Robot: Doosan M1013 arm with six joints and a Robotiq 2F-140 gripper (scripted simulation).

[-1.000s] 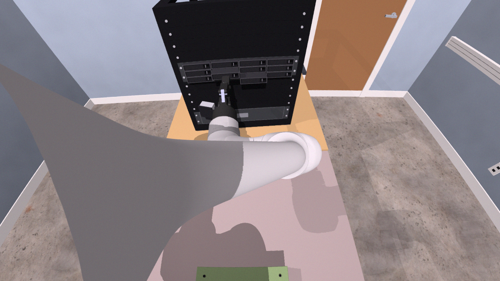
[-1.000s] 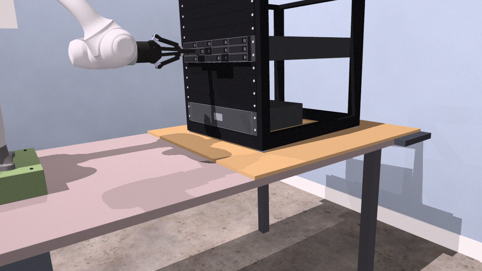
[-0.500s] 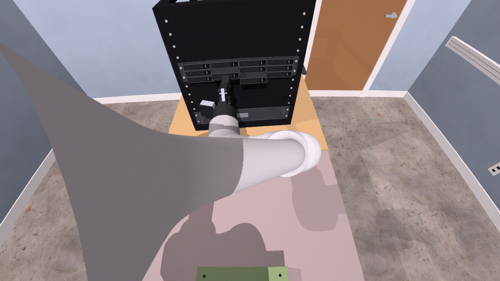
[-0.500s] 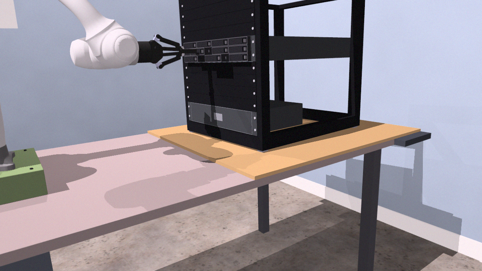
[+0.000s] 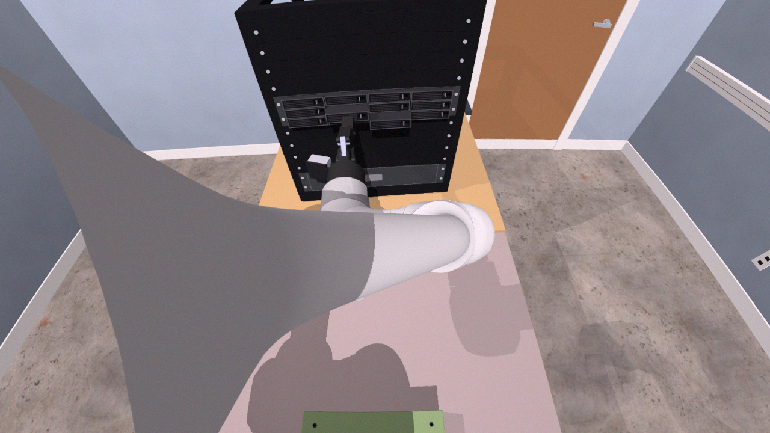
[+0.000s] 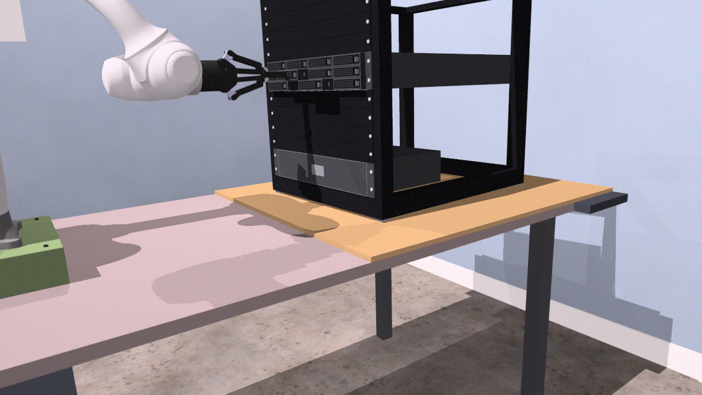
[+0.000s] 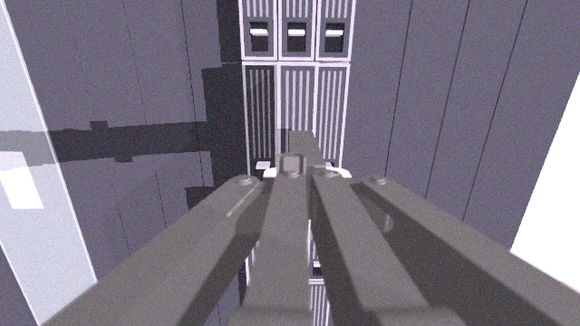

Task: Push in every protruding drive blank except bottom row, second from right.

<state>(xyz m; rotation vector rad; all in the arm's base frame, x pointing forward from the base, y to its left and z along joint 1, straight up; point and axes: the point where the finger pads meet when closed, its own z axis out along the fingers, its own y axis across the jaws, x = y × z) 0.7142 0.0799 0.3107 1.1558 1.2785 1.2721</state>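
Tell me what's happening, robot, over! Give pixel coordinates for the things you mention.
Gripper (image 5: 347,119) (image 6: 267,74) (image 7: 300,149) shut, nothing held. Middle-row second-left blank (image 5: 346,109) (image 6: 294,75) (image 7: 296,100) sticking out. Nothing seen blocking. Over.

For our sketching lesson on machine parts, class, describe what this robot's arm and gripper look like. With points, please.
The smooth, rounded white arm (image 5: 420,239) (image 6: 147,68) has tubular links and bulbous joints. The black gripper (image 5: 347,121) (image 6: 265,73) (image 7: 300,149) has a dark cylindrical body, slim angular linkage bars and small pale lilac parts.
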